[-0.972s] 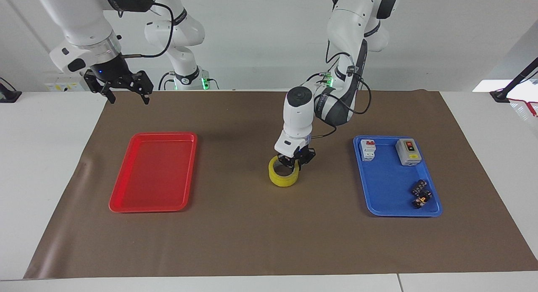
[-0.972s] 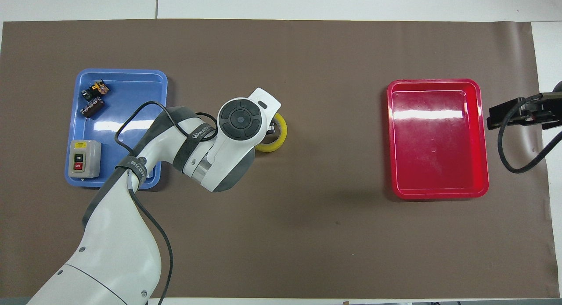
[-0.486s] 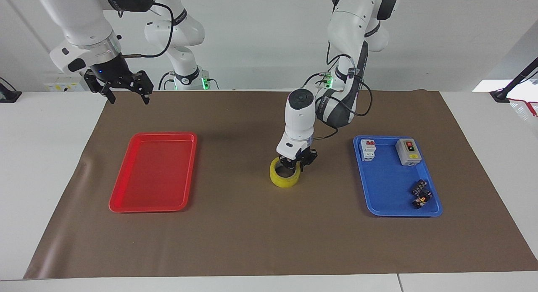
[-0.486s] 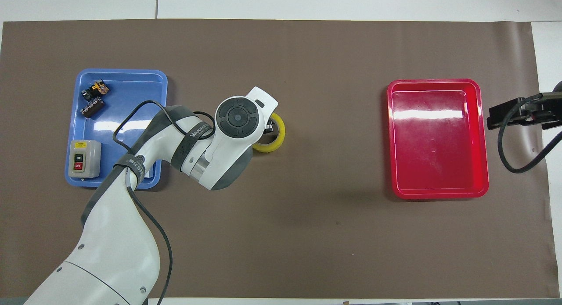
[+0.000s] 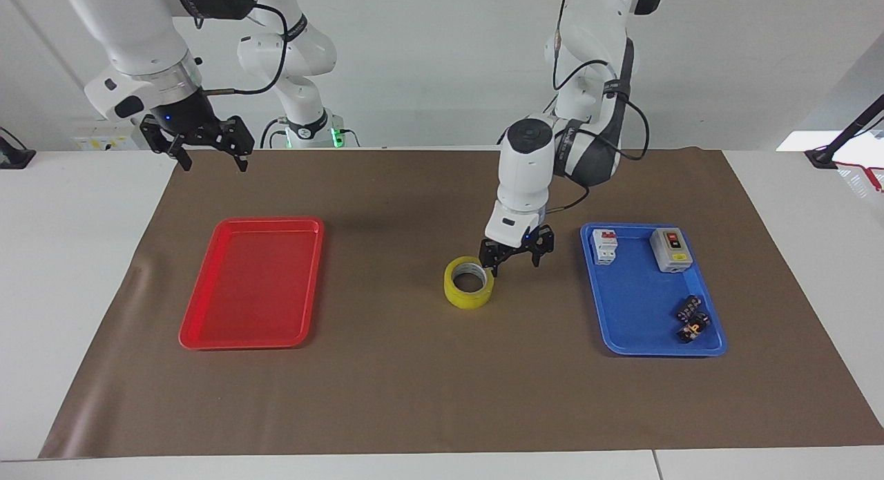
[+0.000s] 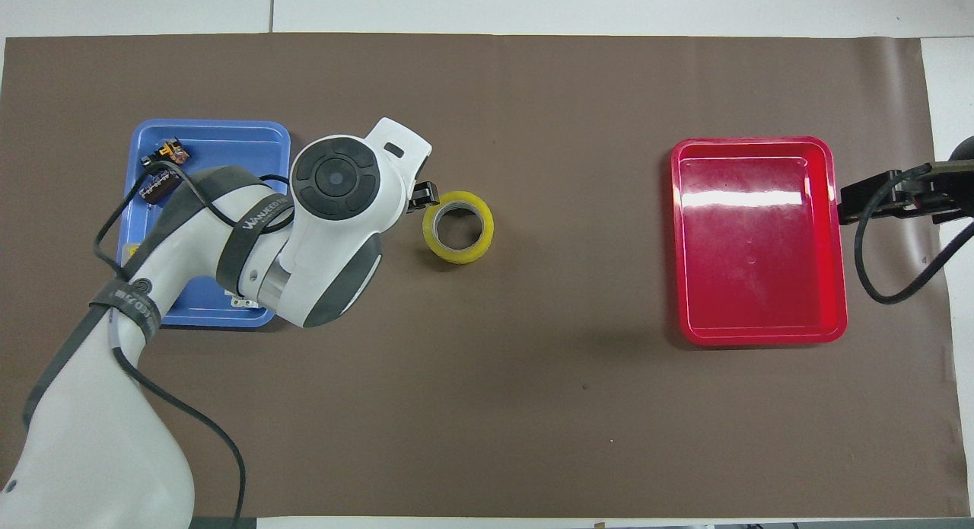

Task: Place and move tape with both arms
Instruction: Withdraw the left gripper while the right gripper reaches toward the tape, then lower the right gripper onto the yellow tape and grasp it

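The yellow tape roll (image 5: 469,282) lies flat on the brown mat in the middle of the table; it also shows in the overhead view (image 6: 458,227). My left gripper (image 5: 515,257) is open and empty, raised just above the mat between the tape and the blue tray, clear of the roll; in the overhead view only one fingertip (image 6: 424,197) shows past the wrist. My right gripper (image 5: 205,152) is open and empty, waiting high above the right arm's end of the mat, near the red tray (image 5: 207,321); it also shows at the overhead view's edge (image 6: 875,196).
The empty red tray (image 6: 835,285) lies toward the right arm's end. A blue tray (image 5: 625,342) toward the left arm's end holds a grey switch box (image 5: 670,249), a white breaker (image 5: 604,246) and small dark parts (image 5: 691,318). A green-lit arm base stands at the robots' side.
My left gripper let go of the tape, rose and moved toward the blue tray. The tape stays on the mat. The right arm has not moved.
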`<state>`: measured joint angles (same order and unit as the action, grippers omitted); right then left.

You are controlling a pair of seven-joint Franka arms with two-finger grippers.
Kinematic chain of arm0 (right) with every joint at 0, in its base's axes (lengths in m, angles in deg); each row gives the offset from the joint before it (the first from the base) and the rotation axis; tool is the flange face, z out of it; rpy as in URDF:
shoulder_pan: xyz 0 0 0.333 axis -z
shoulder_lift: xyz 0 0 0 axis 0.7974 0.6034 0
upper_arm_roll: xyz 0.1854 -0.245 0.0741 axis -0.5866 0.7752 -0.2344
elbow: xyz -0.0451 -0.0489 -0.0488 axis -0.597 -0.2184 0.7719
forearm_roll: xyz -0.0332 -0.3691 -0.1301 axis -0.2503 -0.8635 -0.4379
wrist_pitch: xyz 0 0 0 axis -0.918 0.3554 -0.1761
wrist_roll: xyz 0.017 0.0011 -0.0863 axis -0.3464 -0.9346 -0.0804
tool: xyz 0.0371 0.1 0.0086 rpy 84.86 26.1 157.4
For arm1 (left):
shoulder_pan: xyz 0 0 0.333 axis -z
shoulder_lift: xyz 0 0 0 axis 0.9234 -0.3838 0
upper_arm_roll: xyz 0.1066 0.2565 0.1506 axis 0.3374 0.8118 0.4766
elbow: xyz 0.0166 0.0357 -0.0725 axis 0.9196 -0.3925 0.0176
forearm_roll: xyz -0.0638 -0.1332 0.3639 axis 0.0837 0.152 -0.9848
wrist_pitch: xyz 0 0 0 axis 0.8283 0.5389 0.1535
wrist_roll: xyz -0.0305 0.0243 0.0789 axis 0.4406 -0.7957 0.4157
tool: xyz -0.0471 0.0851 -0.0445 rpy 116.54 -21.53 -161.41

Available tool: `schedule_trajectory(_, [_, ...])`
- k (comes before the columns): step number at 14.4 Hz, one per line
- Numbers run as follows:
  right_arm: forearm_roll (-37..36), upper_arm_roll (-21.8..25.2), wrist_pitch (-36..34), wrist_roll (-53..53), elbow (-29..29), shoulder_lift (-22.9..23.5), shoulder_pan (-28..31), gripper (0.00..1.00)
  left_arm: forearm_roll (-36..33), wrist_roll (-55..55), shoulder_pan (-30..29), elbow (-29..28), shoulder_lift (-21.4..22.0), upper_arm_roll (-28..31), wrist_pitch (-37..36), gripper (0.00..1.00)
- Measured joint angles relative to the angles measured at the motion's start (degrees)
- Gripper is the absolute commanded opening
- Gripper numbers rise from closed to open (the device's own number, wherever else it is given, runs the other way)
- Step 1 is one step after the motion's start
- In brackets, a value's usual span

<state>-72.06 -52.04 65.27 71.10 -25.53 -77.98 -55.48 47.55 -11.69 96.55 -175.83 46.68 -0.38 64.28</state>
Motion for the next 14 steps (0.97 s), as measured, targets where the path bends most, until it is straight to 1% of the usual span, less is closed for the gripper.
schedule_trajectory(2, [0.04, -0.04, 1.39, 0.0, -0.8, 0.01, -1.71, 1.0, 0.0, -0.36, -2.25, -0.74, 2.85, 0.05, -1.91, 1.0])
schedule_trajectory(5, [0.45, -0.13, 6.64, -1.2, -1.95, 1.56, -6.43, 1.0, 0.0, -3.97, -5.69, -1.72, 5.99, 0.1, -4.32, 1.0])
schedule_trajectory(8, [2.95, -0.3, 13.21, -6.62, -2.37, 6.11, -12.98, 1.0, 0.46, -12.1, -10.49, -1.89, 8.57, 0.15, -7.98, 1.0])
schedule_trajectory(11, [3.11, -0.4, 20.82, -13.08, -2.47, 11.49, -19.82, 1.0, 4.59, -24.46, -17.2, -1.89, 11.22, 0.29, -11.57, 1.0])
schedule_trajectory(14, [3.68, -0.42, 28.61, -16.83, -2.57, 16.55, -23.51, 1.0, 7.72, -36.15, -24.14, -1.76, 13.68, 0.47, -15.18, 1.0])
